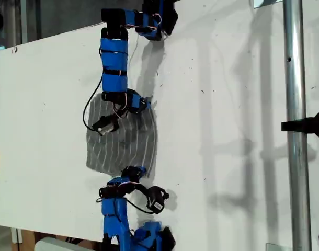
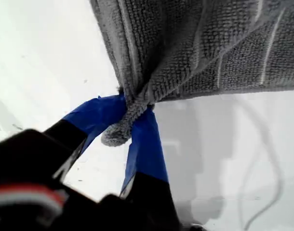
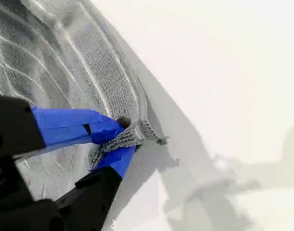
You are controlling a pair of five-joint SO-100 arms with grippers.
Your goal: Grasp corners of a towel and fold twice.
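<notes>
Two blue arms, grippers lowered and pinched closed.
My first gripper point(image 2: 132, 113) and my second gripper point(image 3: 120, 139) each clamp a towel point(image 1: 123, 138) corner.

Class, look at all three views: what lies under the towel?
The white table shows around the towel. My first gripper and second gripper each pinch a corner; the surface beneath the spread cloth is hidden.
</notes>
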